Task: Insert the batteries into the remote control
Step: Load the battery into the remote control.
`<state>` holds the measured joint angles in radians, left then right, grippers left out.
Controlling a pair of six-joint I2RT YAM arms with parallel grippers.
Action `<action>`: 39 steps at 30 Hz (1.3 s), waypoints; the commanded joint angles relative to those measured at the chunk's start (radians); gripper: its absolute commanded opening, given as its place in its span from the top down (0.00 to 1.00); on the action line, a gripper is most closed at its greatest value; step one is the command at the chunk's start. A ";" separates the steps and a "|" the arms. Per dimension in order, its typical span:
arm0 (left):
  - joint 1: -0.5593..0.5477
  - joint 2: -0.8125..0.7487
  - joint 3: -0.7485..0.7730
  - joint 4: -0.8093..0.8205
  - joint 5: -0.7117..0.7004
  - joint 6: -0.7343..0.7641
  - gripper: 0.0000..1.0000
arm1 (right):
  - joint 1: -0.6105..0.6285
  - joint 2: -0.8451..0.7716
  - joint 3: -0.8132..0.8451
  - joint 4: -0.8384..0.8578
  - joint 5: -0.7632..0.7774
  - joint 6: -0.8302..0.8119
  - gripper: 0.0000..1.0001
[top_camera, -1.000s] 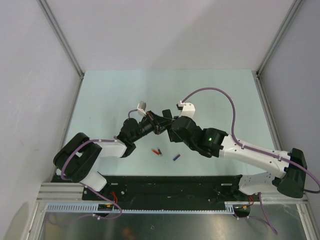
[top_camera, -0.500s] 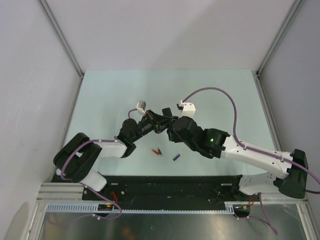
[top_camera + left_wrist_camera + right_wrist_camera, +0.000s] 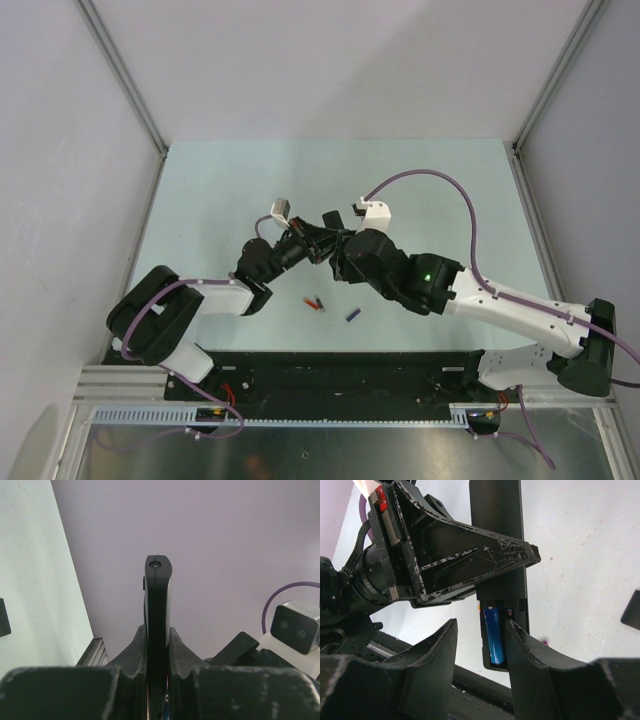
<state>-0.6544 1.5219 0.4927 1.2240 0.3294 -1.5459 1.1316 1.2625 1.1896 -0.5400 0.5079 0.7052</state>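
My left gripper (image 3: 158, 640) is shut on the remote control (image 3: 158, 605), a slim black bar held edge-on above the table. In the right wrist view the remote (image 3: 497, 500) shows its open compartment with a blue battery (image 3: 492, 635) lying in it. My right gripper (image 3: 480, 625) is open, its jaws standing on either side of that compartment end, and one fingertip (image 3: 512, 630) is right beside the battery. From above, both grippers meet over mid-table around the remote (image 3: 322, 240). A red battery, a dark battery and a blue battery (image 3: 352, 314) lie on the table nearer the bases.
A small flat black piece (image 3: 632, 610) lies on the table to one side, also seen as a black piece (image 3: 2, 617) at the left wrist view's edge. Grey walls with metal frame rails (image 3: 125, 80) surround the pale green table (image 3: 220, 190).
The right arm has lifted slightly, staying against the left gripper and remote. The three loose batteries on the table have not moved.
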 commanded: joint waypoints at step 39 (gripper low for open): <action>-0.004 0.006 0.017 0.187 0.085 -0.042 1.00 | -0.467 -0.302 -0.301 0.374 -0.831 0.143 0.25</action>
<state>-0.6571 1.5223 0.4919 1.2999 0.3862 -1.5719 0.7059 0.9611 0.9108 -0.3492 -0.0540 0.7925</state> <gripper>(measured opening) 0.147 0.730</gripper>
